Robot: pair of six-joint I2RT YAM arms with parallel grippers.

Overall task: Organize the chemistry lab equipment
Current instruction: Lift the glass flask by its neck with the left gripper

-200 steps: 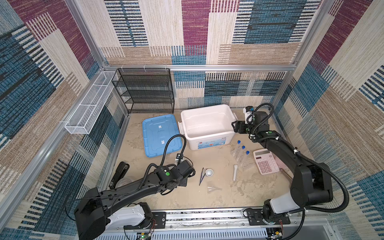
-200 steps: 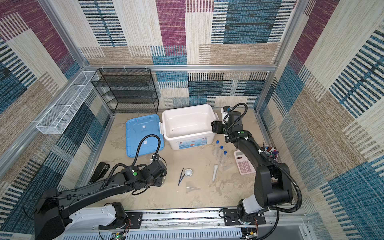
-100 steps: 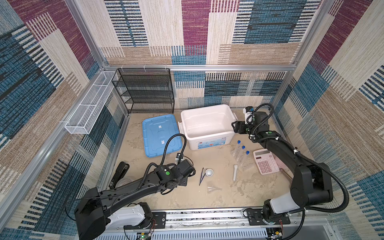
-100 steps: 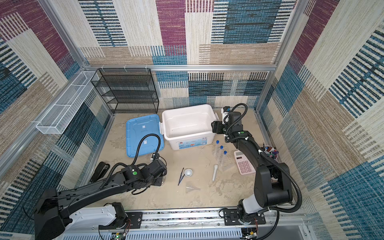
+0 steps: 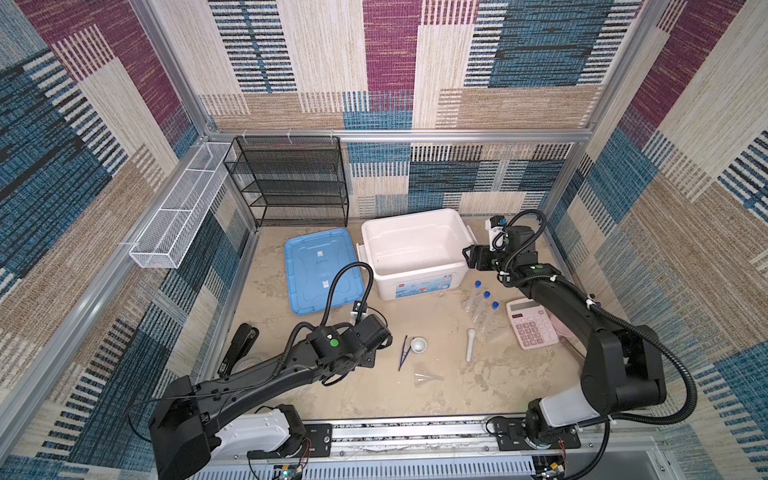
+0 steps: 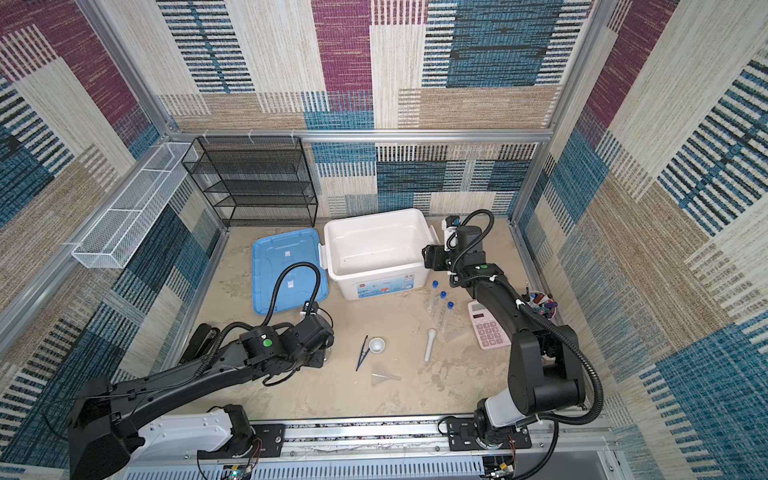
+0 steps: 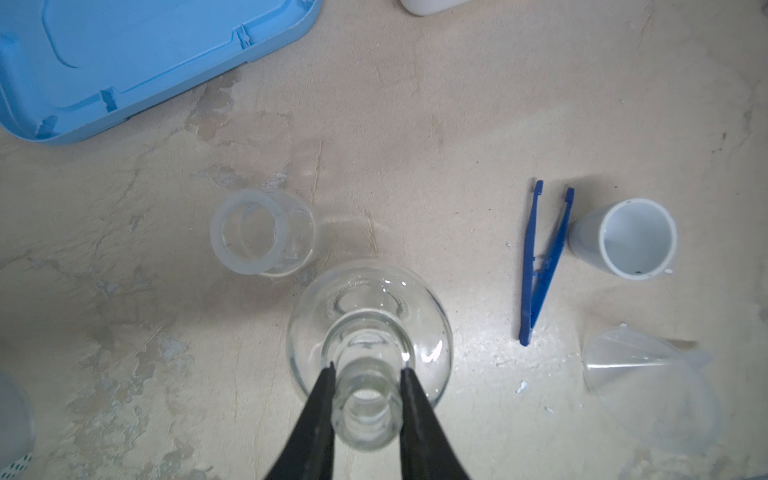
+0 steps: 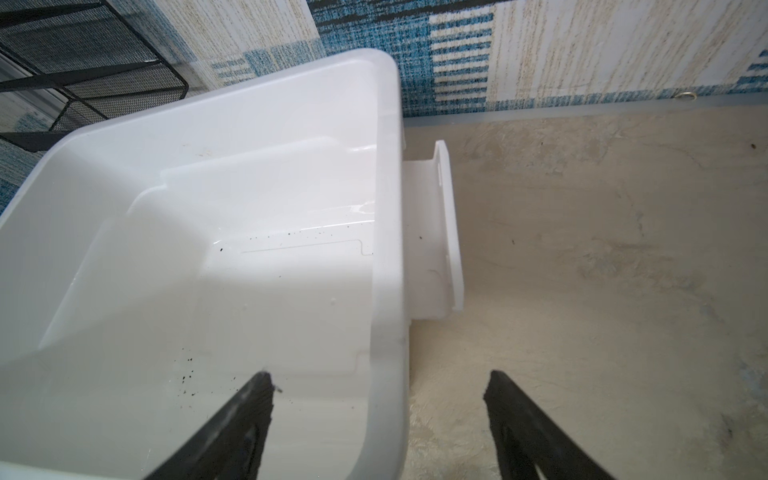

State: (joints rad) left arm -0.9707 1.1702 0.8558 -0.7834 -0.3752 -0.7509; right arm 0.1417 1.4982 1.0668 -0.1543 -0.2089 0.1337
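Note:
In the left wrist view my left gripper (image 7: 369,368) is shut on the neck of the clear glass flask (image 7: 370,316), which stands upright below it. A clear beaker (image 7: 262,232) stands upright just beyond the flask. The blue tweezers (image 7: 540,270), white mortar (image 7: 627,237) and clear funnel (image 7: 640,365) lie to one side. In a top view three blue-capped test tubes (image 5: 484,307) and the white pestle (image 5: 470,350) lie near the calculator. My right gripper (image 8: 379,377) is open, its fingers either side of the white bin's (image 8: 388,208) right wall.
A blue lid (image 5: 320,270) lies flat left of the bin. A black mesh shelf (image 5: 291,183) stands at the back left. The pink calculator (image 5: 531,323) and a cup of markers (image 6: 540,301) sit at the right. A black stapler (image 5: 239,347) lies at the left edge.

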